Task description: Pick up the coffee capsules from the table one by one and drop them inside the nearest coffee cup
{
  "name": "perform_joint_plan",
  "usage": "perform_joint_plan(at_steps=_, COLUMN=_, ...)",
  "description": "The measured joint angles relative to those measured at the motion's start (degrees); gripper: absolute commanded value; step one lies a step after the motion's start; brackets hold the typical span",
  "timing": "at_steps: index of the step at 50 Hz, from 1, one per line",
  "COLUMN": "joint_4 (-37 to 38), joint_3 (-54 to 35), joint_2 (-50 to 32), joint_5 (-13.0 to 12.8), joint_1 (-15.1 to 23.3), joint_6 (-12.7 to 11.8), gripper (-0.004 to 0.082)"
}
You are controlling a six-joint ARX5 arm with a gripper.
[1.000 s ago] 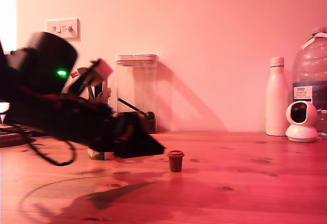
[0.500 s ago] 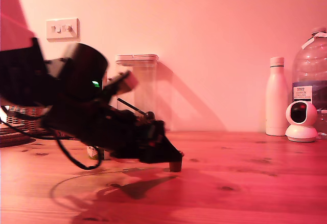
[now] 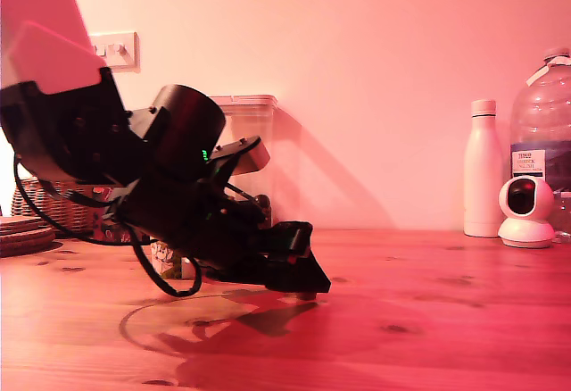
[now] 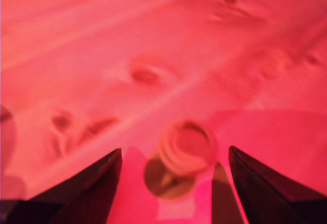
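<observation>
In the wrist view a small brown coffee capsule [image 4: 186, 147] stands upright on the reddish wooden table [image 4: 153, 55]. It sits between my two dark fingers [image 4: 87, 193], with a gap on each side. My gripper [image 4: 174, 150] is open around it. In the exterior view the gripper [image 3: 308, 282] is low on the table [image 3: 428, 320] and hides the capsule. Behind the arm, a pale patterned piece [image 3: 165, 257] shows that may be the coffee cup; most of it is hidden.
At the back stand a clear storage container [image 3: 254, 132], a white bottle [image 3: 484, 168], a large water bottle [image 3: 544, 132] and a small white camera [image 3: 526, 212]. A wicker basket [image 3: 49, 203] and stacked mats [image 3: 27, 235] sit at the exterior view's left.
The arm has swung toward the exterior view's right and dropped lower. Its gripper now covers the capsule that stood in the open a second ago.
</observation>
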Motion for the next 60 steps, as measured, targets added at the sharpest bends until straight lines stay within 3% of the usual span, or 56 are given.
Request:
perform_joint_plan(at_steps=7, joint_4=-0.22, joint_3=0.11, joint_2=0.0, joint_5=-0.15, joint_1=0.0, joint_6=0.0, gripper=0.056)
perform_joint_plan(at_steps=19, joint_4=-0.28, joint_3=0.13, joint_2=0.0, joint_5=-0.09, joint_1=0.0, joint_6=-0.02, gripper=0.0291)
perform_joint_plan(at_steps=23, joint_4=0.04, joint_3=0.13, joint_2=0.0, joint_5=-0.02, joint_1=0.0, joint_6=-0.02, gripper=0.0237)
perform_joint_plan(at_steps=36, joint_4=2.64, joint_3=0.13, joint_2=0.0, joint_5=1.25, joint_1=0.0, joint_6=-0.02, gripper=0.0157)
perform_joint_plan(at_steps=44, joint_4=3.1, joint_3=0.13, joint_2=0.0, joint_5=1.77, joint_1=0.0, joint_6=-0.02, gripper=0.0157)
perform_joint_plan(at_steps=60, joint_4=4.63, joint_3=0.13, joint_2=0.0, joint_5=6.08, joint_1=-0.04, joint_6=-0.02, gripper=0.0157)
